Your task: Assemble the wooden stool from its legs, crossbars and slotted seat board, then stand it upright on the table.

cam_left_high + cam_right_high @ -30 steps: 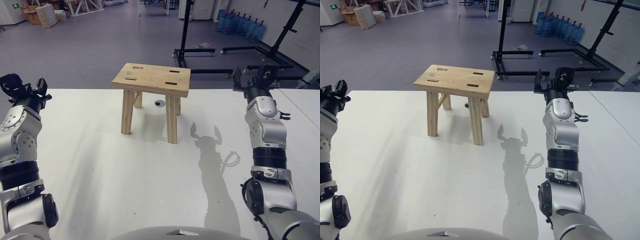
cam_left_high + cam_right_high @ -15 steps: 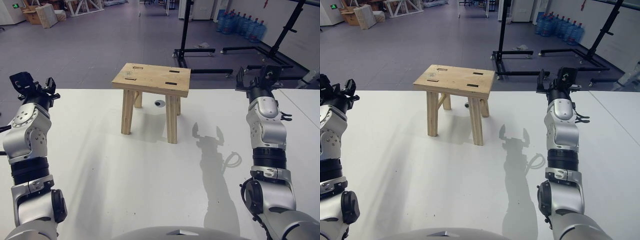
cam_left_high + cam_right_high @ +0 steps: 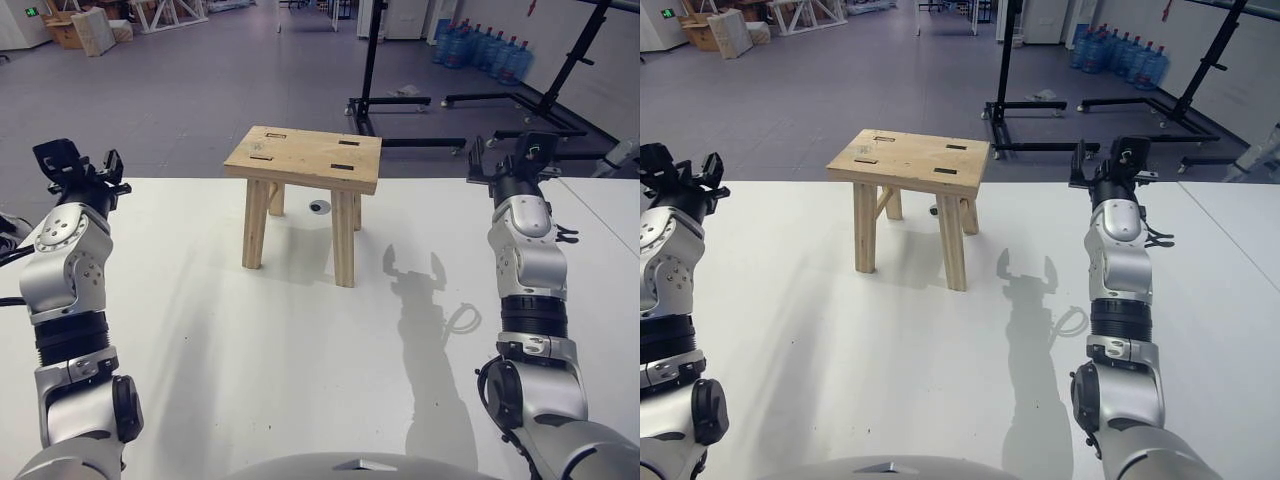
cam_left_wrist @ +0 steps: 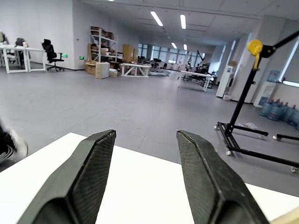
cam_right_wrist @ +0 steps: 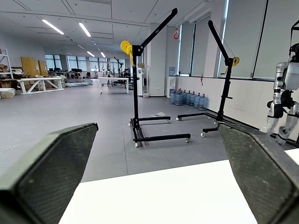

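While stool (image 3: 305, 160) stands upright on white table (image 3: 250, 380), L gripper (image 3: 85, 165) is part open & R gripper (image 3: 508, 160) gapes wide, grey hall floor (image 3: 200, 80) behind.

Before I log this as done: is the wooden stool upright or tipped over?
Upright. The wooden stool stands on the white table, legs down, slotted seat board level on top.
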